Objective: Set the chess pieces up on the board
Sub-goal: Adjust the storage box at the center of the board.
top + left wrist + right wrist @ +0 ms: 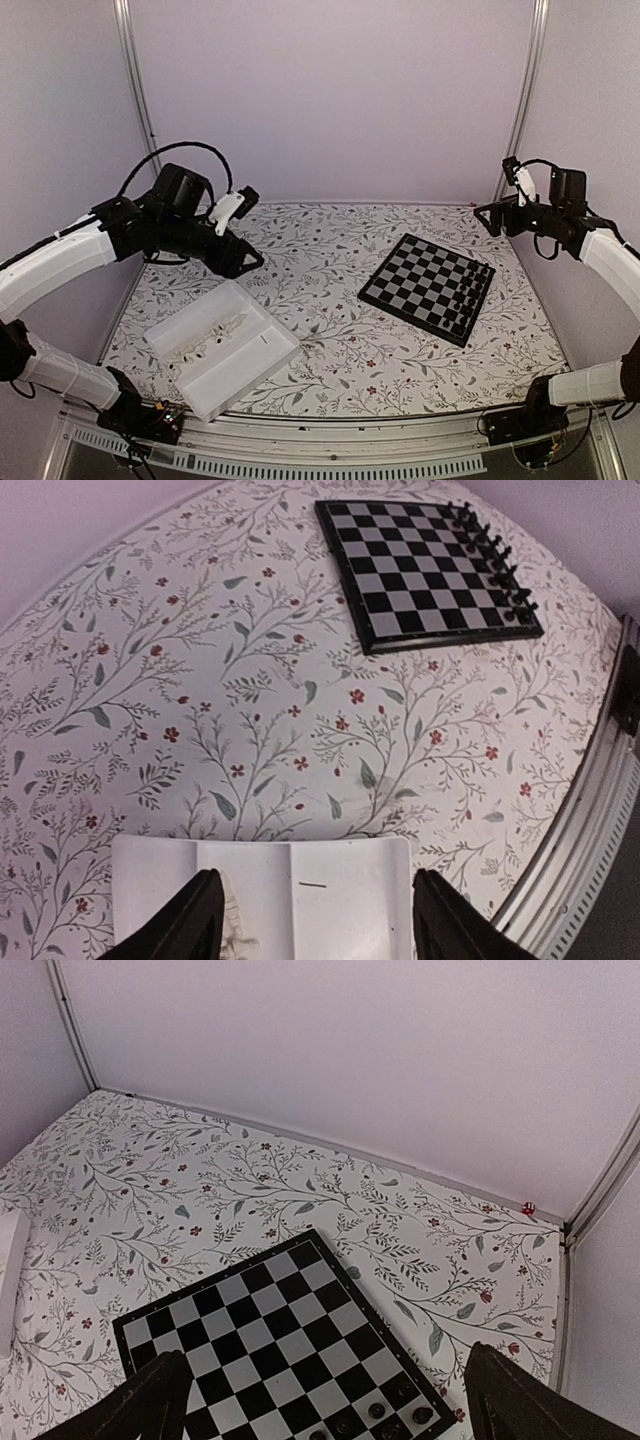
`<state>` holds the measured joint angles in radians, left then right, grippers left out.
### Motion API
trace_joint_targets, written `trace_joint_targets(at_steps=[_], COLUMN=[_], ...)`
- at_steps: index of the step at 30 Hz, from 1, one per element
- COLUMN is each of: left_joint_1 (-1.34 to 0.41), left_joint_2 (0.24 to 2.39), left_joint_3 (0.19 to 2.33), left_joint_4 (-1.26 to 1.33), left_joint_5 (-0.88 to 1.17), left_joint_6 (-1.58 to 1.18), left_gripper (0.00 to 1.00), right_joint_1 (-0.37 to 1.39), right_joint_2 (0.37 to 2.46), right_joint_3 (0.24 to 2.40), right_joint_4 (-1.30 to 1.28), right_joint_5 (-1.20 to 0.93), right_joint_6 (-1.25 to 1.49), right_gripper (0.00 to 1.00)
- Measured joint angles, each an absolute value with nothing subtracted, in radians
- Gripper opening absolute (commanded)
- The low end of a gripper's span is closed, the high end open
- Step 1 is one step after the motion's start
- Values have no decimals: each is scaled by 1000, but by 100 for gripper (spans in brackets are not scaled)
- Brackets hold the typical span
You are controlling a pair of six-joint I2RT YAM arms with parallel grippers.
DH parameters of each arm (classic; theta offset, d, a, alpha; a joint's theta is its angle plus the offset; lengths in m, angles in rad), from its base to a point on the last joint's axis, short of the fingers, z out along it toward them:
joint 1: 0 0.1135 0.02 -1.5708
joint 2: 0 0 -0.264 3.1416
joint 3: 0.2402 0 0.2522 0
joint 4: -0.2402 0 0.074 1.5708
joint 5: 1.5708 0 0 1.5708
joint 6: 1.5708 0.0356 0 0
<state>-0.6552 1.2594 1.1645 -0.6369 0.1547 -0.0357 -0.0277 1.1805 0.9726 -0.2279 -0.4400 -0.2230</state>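
The board point(428, 288) lies at the right of the table, with black chess pieces point(482, 292) lined up along its right edge. Cream-white chess pieces point(213, 337) lie in a white tray point(255, 365) at the front left. My left gripper point(244, 262) hovers open above the tray's far end. In the left wrist view its fingers point(195, 920) straddle the tray point(350, 900), with cream pieces point(235, 928) by the left finger and nothing between them. My right gripper point(487, 215) is raised above the board's right side, open and empty. The right wrist view looks down on the board point(270, 1350) and black pieces point(390, 1415).
The table carries a floral cloth point(320, 250). Pale walls close in the back and both sides. A metal rail point(330, 440) runs along the front edge. The tray's corner point(8, 1280) shows at the left of the right wrist view.
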Motion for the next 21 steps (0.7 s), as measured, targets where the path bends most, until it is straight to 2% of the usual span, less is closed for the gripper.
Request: trace_joint_targets(at_steps=[3, 6, 7, 9, 11, 13, 21], left_joint_1=[-740, -830, -859, -897, -913, -916, -916], left_joint_2=[1277, 1284, 1289, 1309, 1337, 1371, 1510], left_joint_3=[1161, 1141, 1131, 1110, 1086, 1058, 1017], left_joint_4=[-688, -710, -717, -727, -730, -731, -732], left_joint_5=[171, 175, 170, 156, 139, 121, 36], left_joint_6=[-47, -74, -86, -118, -156, -187, -257], left_gripper=[64, 55, 49, 25, 11, 2, 0], right_joint_1=[-28, -28, -28, -28, -28, -28, -28], right_joint_2=[1166, 1166, 1166, 1166, 1164, 1157, 1146], right_joint_3=[927, 871, 852, 822, 801, 782, 772], right_joint_4=[-215, -216, -222, -225, -227, -227, -226], right_joint_5=[-453, -486, -502, -533, -559, -583, -628], right_joint_6=[-281, -337, -355, -381, -397, -409, -427], right_gripper=[99, 99, 99, 99, 99, 98, 98])
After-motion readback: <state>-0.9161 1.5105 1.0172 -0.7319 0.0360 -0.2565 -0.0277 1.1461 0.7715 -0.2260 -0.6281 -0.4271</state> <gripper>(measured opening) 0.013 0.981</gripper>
